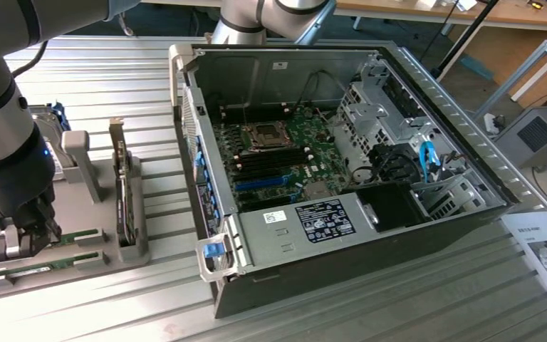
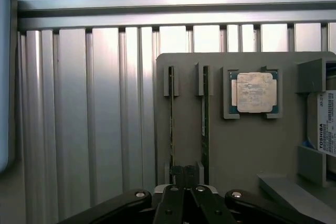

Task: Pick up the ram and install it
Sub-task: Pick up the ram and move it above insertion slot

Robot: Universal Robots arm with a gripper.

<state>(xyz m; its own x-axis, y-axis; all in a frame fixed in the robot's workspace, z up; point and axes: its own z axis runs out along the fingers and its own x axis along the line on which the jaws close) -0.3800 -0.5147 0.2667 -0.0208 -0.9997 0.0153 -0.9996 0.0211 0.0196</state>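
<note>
Over the grey holder tray (image 2: 241,145), my gripper (image 2: 184,172) is pressed together, empty, just beside the ram (image 2: 171,124). It and the second stick (image 2: 205,124) sit unlifted, so the motherboard (image 1: 283,153) awaits both.

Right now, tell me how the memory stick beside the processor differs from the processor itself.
The memory stick is long and thin; the processor is square. The memory stick stands on edge in a slot; the processor lies flat in its frame. The memory stick looks green; the processor shows a silver lid. Both sit on the same grey holder.
</note>
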